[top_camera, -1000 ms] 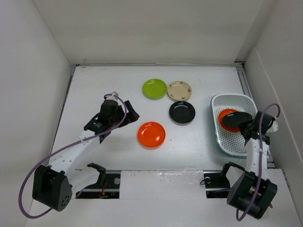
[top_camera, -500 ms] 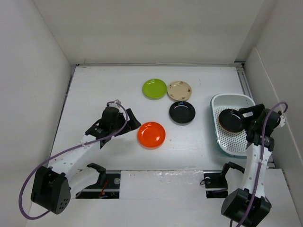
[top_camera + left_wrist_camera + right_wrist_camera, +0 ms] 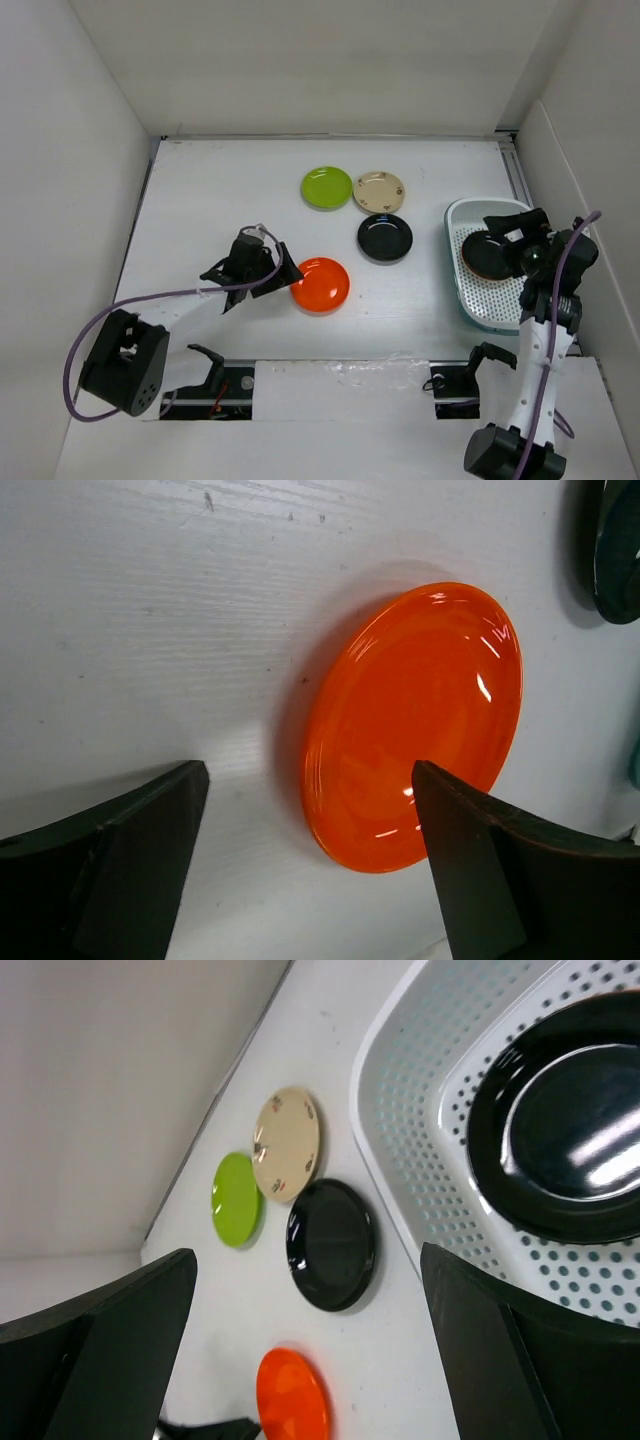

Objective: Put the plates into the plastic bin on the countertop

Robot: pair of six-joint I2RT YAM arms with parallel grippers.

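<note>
**Orange plate [image 3: 415,720] framed by the wide-open left gripper [image 3: 310,775]; a black plate [image 3: 570,1145] lies in the bin [image 3: 452,262]**

The white countertop [image 3: 200,200] is walled in white on three sides. Near its front centre a glossy orange plate lies flat. The left arm reaches low across the surface from the left. Its two dark fingers are spread well apart at the plate's left rim, gripping nothing. In the wrist view the plate's near edge sits between the fingers. Whether either finger touches it cannot be told.

Three more plates lie behind the orange one. A lime green plate [image 3: 327,187] and a beige plate with small brown marks [image 3: 379,191] sit side by side, nearly touching. A second black plate [image 3: 385,237] lies just in front of the beige one.

The pale perforated plastic bin stands at the right edge of the countertop. A glossy black plate lies inside it on top of another orange plate, in the far half. The right gripper [image 3: 307,1258] hangs above the bin beside this plate. Its fingers are released and wide apart, with nothing between them.
</note>
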